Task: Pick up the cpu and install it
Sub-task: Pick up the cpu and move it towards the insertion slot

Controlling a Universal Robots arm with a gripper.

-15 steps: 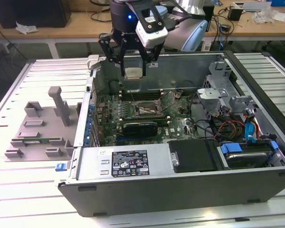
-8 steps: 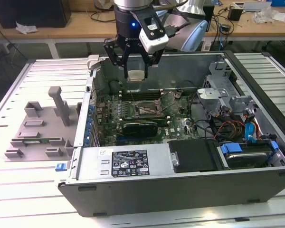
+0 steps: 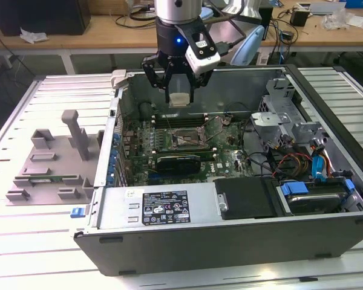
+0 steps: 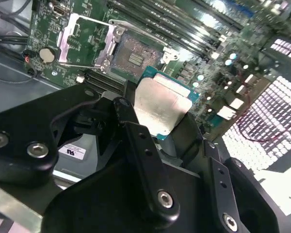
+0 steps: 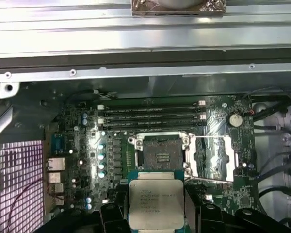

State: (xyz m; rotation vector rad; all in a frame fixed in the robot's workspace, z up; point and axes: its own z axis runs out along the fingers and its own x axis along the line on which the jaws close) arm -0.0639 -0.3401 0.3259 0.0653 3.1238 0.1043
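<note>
While it hangs over the open case, end effector: fingers closed on two opposite edges of the cpu, holding it flat
cpu: off the board, in the air above the motherboard, metal top facing the wrist cameras, near the socket, not touching it
socket: empty, contact field exposed, load plate swung open to one side
case: on its side on the bench, side panel off
grey fixture: on the bench, just beside the case at the exterior view's left
</note>
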